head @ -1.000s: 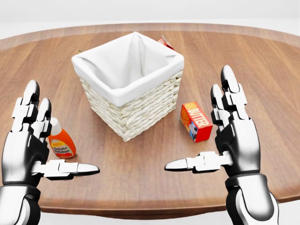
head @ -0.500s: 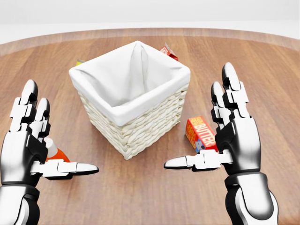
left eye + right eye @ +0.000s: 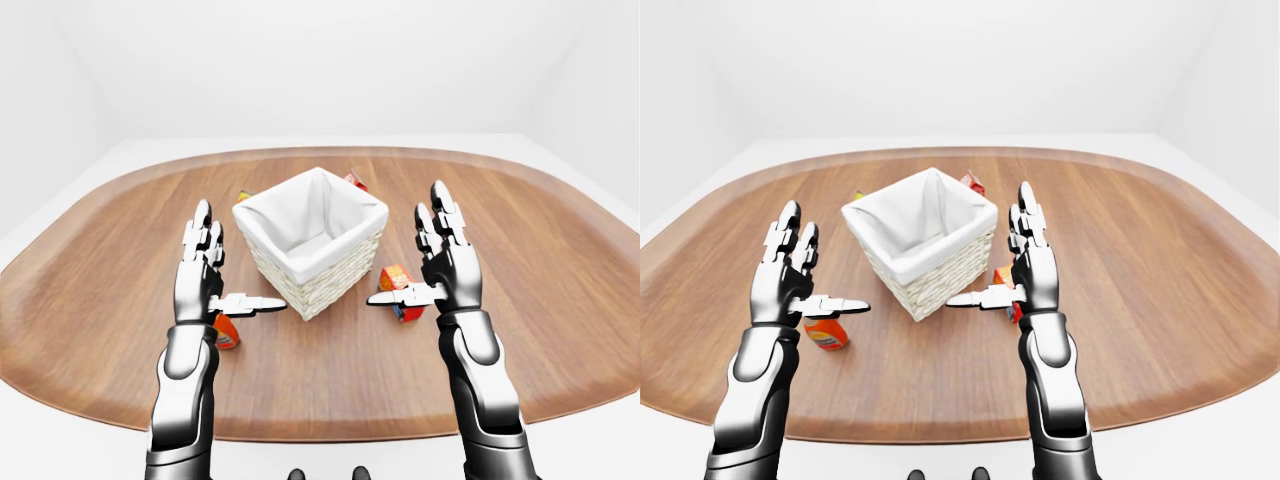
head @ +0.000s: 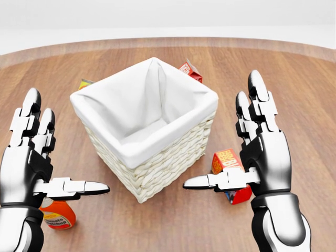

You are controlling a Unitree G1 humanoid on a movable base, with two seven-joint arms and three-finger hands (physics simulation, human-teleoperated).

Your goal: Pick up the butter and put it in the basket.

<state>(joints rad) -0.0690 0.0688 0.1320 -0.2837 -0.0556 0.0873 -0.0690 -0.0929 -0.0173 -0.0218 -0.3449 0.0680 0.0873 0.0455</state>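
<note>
A broad oval wooden surface point(image 3: 560, 300) with a raised darker rim fills the middle of the left-eye view, set in a plain white room with bare white walls and a pale floor around it. Near the centre of the surface stands a woven basket point(image 4: 157, 163) with a white cloth liner, turned so one corner points toward 6 o'clock in the head view. The butter point(image 4: 227, 160), a red and orange box, lies on the surface at about 4 o'clock from the basket, just beside it, partly hidden by the right hand point(image 4: 262, 152). That hand is released, fingers upright and thumb pointing toward 9 o'clock, grasping nothing. The left hand point(image 4: 31, 157) is likewise released, its thumb pointing toward 3 o'clock. A ketchup bottle point(image 4: 58, 215) lies at 8 o'clock from the basket. At 1 o'clock from it a red carton point(image 4: 190, 69) peeks out, and at 11 o'clock a small yellow item point(image 4: 85, 83).
</note>
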